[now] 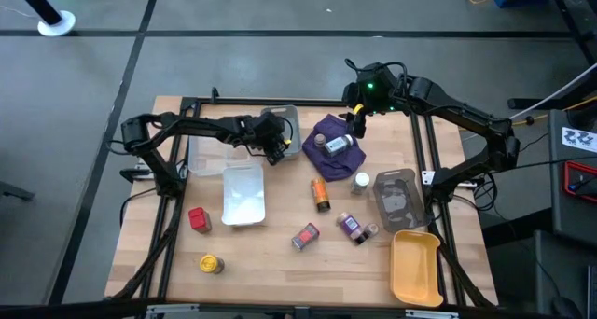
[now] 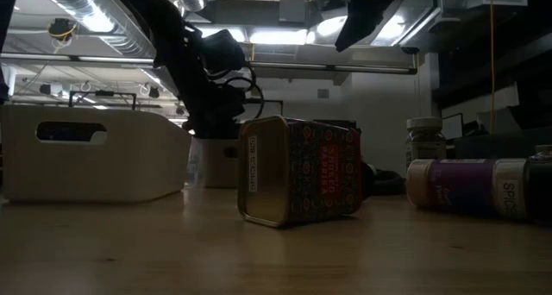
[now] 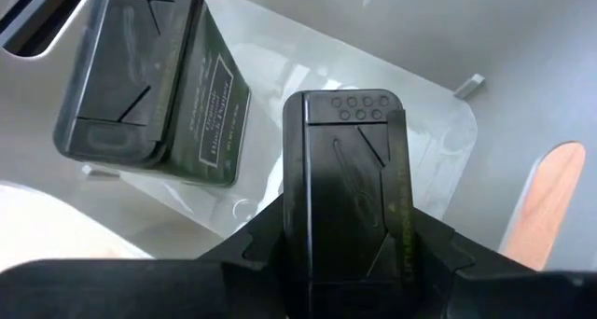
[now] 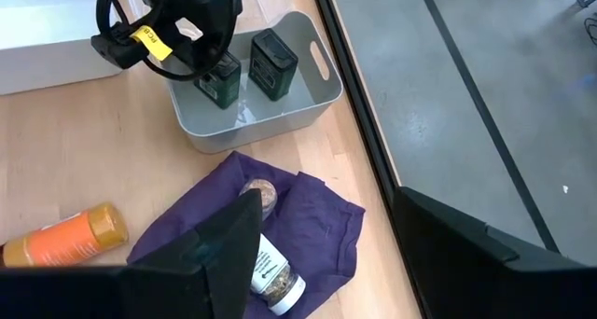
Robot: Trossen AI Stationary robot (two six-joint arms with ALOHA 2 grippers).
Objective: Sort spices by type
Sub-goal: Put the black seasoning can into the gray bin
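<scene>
Looking straight down, the left gripper (image 1: 271, 144) sits over the grey tray (image 1: 291, 115) at the table's far edge. The right gripper (image 1: 354, 123) hangs above the purple cloth (image 1: 328, 159).

Across the table top, a patterned tin (image 2: 302, 170) lies on its side. A purple-labelled jar (image 2: 470, 187) also lies flat, its long axis running across the picture.

From the left wrist, one dark grey tin (image 3: 350, 188) stands between the narrow fingers, which seem to press its sides, though the contact is hard to make out. A second dark tin (image 3: 149, 76) stands just beside it, both inside the tray. The held tin is upright, long axis vertical, shaker holes on top.

From the right wrist, that arm's fingers are spread wide and hold nothing. A glass jar (image 4: 275, 277) lies on the cloth below.

The risk, as I judge it, is in letting go. If the tin hangs tilted or above the floor, it may topple onto its neighbour. A finger catching on the way up could also drag it out.
</scene>
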